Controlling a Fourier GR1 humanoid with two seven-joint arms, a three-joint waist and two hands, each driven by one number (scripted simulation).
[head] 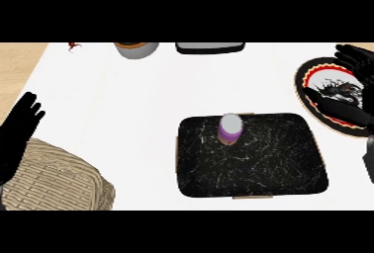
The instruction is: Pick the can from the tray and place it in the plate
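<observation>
Right hand sits at the far right edge of the head view, over the plate, fingers spread and fairly straight, nothing held between them; one black digit lies across the plate's lower half. Can: purple body, pale grey top, standing upright on the tray, close to the tray's far rim and left of its middle. Can and right hand are well apart, the hand up and to the right of the can, with the tray's right half and the plate's near rim between them. No contact with the can. Tray is black with white marbling, rounded corners, centred low on the white counter. Plate, with a red ring and dark scalloped border, lies just beside the tray's upper right corner. Left hand rests open at the left edge, fingers up, above a woven basket. Along the far edge: a grey cup and a black box.
</observation>
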